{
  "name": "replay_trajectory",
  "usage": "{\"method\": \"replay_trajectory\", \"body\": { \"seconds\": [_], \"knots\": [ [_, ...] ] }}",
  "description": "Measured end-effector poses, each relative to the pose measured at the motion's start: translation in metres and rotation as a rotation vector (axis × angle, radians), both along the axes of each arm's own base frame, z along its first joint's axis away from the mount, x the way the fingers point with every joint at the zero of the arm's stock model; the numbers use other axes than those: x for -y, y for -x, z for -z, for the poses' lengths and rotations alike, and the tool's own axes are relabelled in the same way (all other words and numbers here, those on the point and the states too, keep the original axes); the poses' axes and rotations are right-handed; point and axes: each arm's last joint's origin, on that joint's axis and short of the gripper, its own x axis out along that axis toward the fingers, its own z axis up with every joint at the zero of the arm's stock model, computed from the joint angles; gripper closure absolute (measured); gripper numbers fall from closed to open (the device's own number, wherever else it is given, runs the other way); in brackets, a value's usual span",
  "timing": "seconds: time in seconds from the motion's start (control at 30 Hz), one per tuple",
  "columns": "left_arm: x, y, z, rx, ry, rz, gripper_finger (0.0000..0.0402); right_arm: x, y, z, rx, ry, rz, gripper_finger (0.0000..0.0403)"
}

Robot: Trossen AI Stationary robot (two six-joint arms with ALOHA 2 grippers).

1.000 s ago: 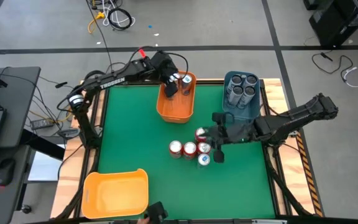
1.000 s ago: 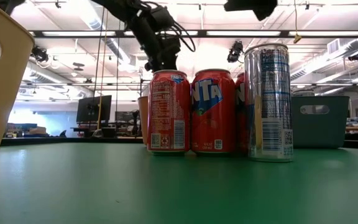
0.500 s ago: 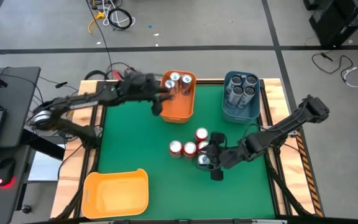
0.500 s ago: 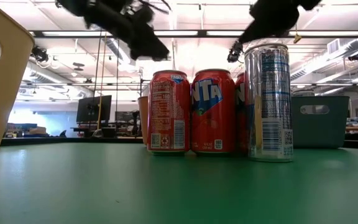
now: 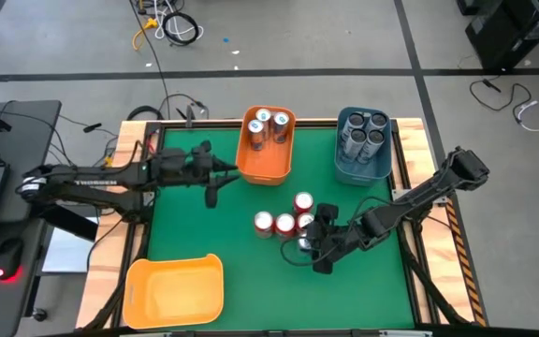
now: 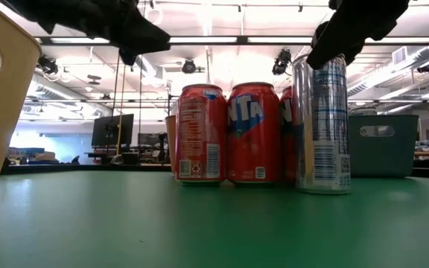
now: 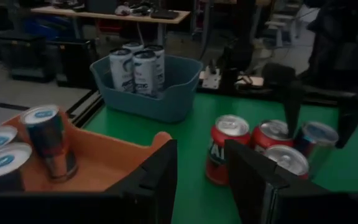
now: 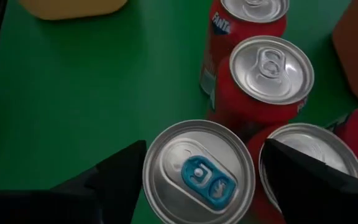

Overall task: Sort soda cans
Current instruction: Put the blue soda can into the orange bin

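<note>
Right gripper (image 8: pixel 197 180): spread wide, straddling the blue-tabbed can (image 8: pixel 199 172) at the near edge of the cluster.
Red cans (image 5: pixel 283 223): four, mid-table, beside that can.
Left gripper (image 5: pixel 210 192): fingers apart, empty, over the mat beside the orange bin (image 5: pixel 265 161).
Blue bin (image 5: pixel 363 165): holds four cans.
</note>
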Motion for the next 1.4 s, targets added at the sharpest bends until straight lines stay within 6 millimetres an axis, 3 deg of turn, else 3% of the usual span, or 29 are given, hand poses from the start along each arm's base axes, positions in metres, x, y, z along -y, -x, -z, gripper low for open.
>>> {"method": "replay_trajectory", "body": {
  "seconds": [0.2, 0.63, 1.17, 1.3, 1.4],
  "knots": [
    [0.007, 0.001, 0.007, -0.024, -0.019, -0.039, 0.0265, -0.002, 0.002, -0.001, 0.004, -0.007, -0.005, 0.0178],
    [0.007, 0.001, 0.007, -0.026, -0.047, -0.066, 0.0265, -0.005, 0.001, -0.010, -0.030, 0.000, -0.043, 0.0178],
    [0.007, 0.001, 0.007, -0.027, -0.047, -0.066, 0.0265, -0.002, -0.015, -0.069, 0.040, 0.047, -0.080, 0.0176],
    [0.007, 0.001, 0.007, -0.028, -0.049, -0.066, 0.0265, 0.014, -0.024, -0.095, 0.082, 0.075, -0.046, 0.0176],
    [0.007, 0.001, 0.007, -0.028, -0.050, -0.066, 0.0265, 0.037, -0.031, -0.115, 0.111, 0.170, 0.033, 0.0176]
  ]
}}
